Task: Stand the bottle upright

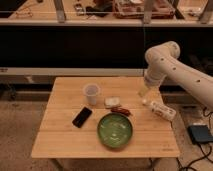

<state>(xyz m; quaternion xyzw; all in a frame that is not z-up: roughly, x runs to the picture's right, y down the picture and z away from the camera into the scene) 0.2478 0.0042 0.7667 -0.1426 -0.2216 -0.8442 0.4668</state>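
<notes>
A lab or workshop is suggested: a plain wooden table is placed on a speckled floor, a cluttered shelf is seen behind, and a dark box lies on the floor. The gripper is held over the table's right side.

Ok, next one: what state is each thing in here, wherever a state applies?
bottle: lying on its side, not yet stood up.
cup: upright, mouth up.
bowl: right way up, looks empty.
phone: lying flat, screen dark.
gripper: pointing down, above the bottle's left end; contact unclear.
</notes>
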